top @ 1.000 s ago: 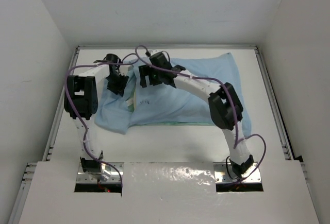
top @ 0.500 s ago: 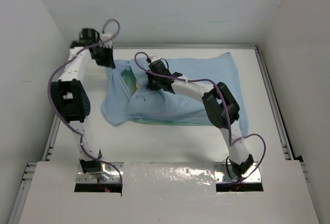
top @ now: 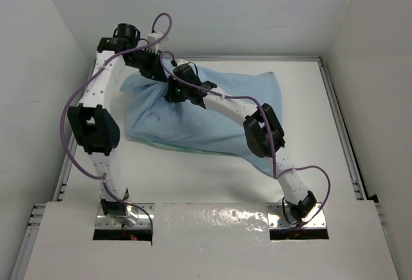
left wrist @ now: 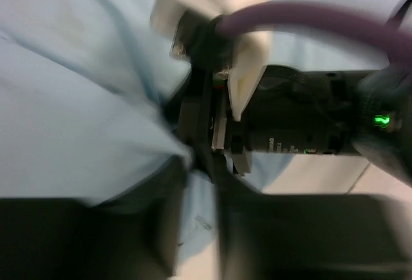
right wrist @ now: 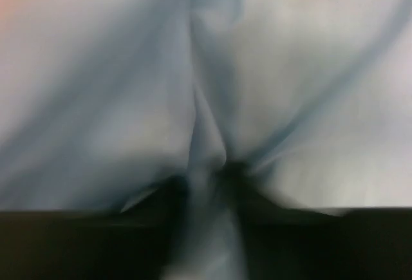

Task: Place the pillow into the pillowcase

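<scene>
1. Fabric fills both wrist views: the pillowcase lies light-blue side up on the table. It spreads away from the two grippers toward the right arm's side and back toward the arm bases.
2. The left gripper is clamped narrow on the pillowcase at its far corner. In the left wrist view a thin strip of blue cloth runs up between its dark fingers, and more cloth billows just ahead of them.
3. The right gripper sits just beside the left one, on the side nearer the bases, and it too is pinched closed on the pillowcase. The right wrist view is blurred, but folds of cloth converge into one tight tuck between its fingers.
4. Seen from the left wrist, the right gripper's black body, with a small green light, lies straight ahead of the left fingers. It touches the same bunch of cloth, and a purple cable arches over it.
5. Creases fan out from the two grips, and beyond them the pillowcase bulges plump.
6. A sliver of sea-green lining shows along the sack's edge nearest the bases, well apart from both grippers.
7. The pillow shows in no view; whether it fills that bulge cannot be told.
</scene>
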Controlling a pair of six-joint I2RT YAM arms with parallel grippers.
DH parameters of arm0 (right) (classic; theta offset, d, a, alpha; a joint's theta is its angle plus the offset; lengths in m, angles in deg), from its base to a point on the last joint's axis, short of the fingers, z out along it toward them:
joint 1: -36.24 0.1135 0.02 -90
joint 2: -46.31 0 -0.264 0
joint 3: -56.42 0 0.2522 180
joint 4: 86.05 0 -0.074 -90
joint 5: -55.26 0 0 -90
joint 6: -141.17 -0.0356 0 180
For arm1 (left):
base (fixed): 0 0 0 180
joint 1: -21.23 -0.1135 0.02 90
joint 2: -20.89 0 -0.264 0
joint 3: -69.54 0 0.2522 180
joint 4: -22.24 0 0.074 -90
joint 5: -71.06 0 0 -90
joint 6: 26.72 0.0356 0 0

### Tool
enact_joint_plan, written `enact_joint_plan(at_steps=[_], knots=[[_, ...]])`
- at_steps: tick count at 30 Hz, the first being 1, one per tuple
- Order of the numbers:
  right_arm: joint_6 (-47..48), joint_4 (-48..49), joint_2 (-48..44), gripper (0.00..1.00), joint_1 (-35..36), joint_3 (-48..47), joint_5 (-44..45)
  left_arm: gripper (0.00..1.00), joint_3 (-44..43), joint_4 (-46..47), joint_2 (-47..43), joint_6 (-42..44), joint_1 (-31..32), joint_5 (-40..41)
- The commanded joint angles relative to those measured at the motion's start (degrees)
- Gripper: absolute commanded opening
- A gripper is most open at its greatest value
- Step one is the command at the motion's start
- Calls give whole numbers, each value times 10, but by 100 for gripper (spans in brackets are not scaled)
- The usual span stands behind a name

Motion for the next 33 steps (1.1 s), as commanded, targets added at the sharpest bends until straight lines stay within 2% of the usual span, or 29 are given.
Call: enact_joint_plan(at_steps=[1, 2, 3, 4, 5, 6, 7, 8, 9, 10, 11, 12, 13, 14, 15, 16, 17, 18, 19, 20, 21, 23, 24, 25, 26, 31, 33], knots=[[-18, -3, 45, 67, -25, -126, 14, 27, -56, -34, 20, 29, -39, 26], [-6, -40, 51, 84, -36, -162, 12, 44, -68, -34, 26, 22, -62, 38], [6, -113, 48, 98, -47, -205, 5, 56, -86, -33, 35, 13, -88, 46], [43, -143, 31, 99, -70, -200, 4, 75, -124, -37, 39, -1, -115, 35], [69, -167, -38, 99, -81, -173, 11, 84, -142, -43, 41, -4, -174, 28], [92, -189, -87, 99, -92, -74, 18, 88, -154, -51, 35, -5, -201, 25], [132, -189, -139, 99, -112, -11, 21, 99, -153, -52, 26, 5, -222, 44], [147, -188, -242, 99, -123, 100, 20, 100, -139, -45, -2, 16, -247, 68], [159, -191, -291, 99, -140, 146, 18, 100, -113, -37, -21, 30, -250, 101], [176, -195, -334, 99, -149, 189, 14, 100, -27, -25, -44, 61, -249, 166], [184, -217, -409, 94, -158, 258, 18, 99, 26, 7, -90, 72, -248, 194], [189, -231, -441, 64, -175, 287, 26, 74, 84, 22, -110, 101, -248, 218], [183, -243, -469, 24, -183, 319, 41, 49, 136, 33, -128, 113, -248, 262], [171, -263, -521, 0, -194, 383, 90, 0, 230, 46, -150, 135, -247, 302], [157, -271, -544, 0, -200, 417, 101, 0, 306, 51, -159, 143, -250, 315], [151, -278, -564, 2, -205, 451, 105, 0, 341, 56, -168, 154, -250, 322], [139, -284, -585, 17, -207, 481, 107, 0, 369, 63, -183, 165, -250, 323], [127, -290, -619, 67, -210, 540, 108, 23, 392, 65, -187, 178, -249, 304], [104, -290, -635, 84, -209, 570, 100, 37, 427, 65, -190, 184, -249, 288], [86, -284, -651, 92, -209, 625, 101, 50, 441, 68, -188, 188, -248, 275], [70, -279, -665, 99, -210, 650, 102, 53, 455, 75, -187, 187, -247, 268], [33, -265, -700, 99, -210, 720, 110, 60, 492, 121, -183, 173, -242, 271], [9, -259, -709, 99, -211, 739, 114, 67, 513, 138, -181, 159, -240, 272], [-3, -244, -724, 99, -211, 782, 119, 68, 522, 170, -177, 152, -238, 272], [-17, -233, -730, 99, -211, 805, 119, 76, 529, 186, -173, 139, -233, 272], [-50, -126, -735, 99, -211, 907, 121, 77, 537, 247, -111, 114, -212, 216], [-45, -91, -723, 99, -211, 924, 116, 72, 536, 261, -88, 100, -203, 219]])
